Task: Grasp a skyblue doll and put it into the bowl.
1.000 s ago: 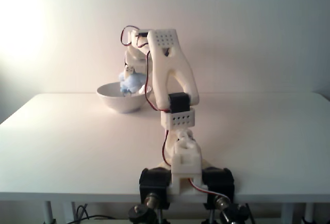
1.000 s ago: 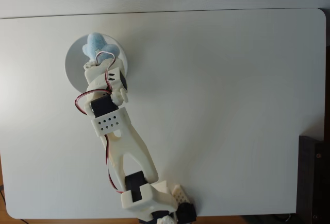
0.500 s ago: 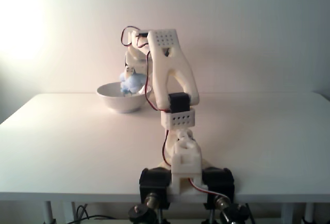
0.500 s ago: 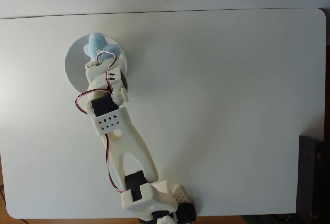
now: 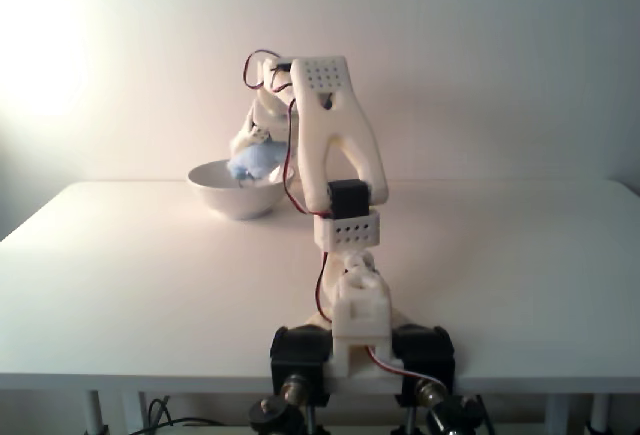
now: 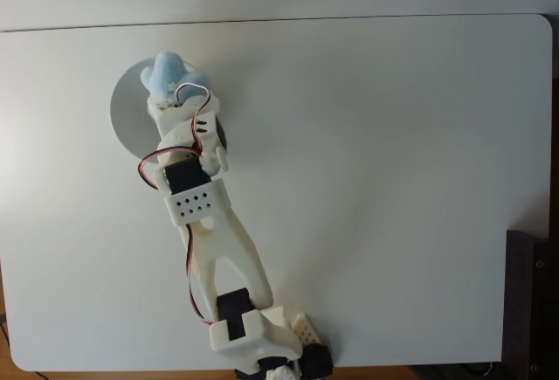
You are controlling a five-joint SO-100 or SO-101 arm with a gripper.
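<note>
The skyblue doll [image 5: 256,162] is a fluffy pale-blue lump at the rim of the white bowl [image 5: 226,195], being let go by my gripper [image 5: 252,149], which is opening. From above, the skyblue doll [image 6: 169,73] sits over the far right edge of the bowl [image 6: 131,123], with the gripper [image 6: 167,97] reaching over the bowl from the near side. The white arm covers the bowl's right part in both fixed views. The fingertips are buried in the plush.
The white table [image 6: 376,179] stretches wide to the right of the arm. The arm's base [image 5: 350,350] is clamped at the near table edge. A dark object [image 6: 533,301] stands beyond the table's right edge.
The gripper and the doll have shifted slightly right and toward the bowl's far rim, and the doll now sits a little lower and more tilted.
</note>
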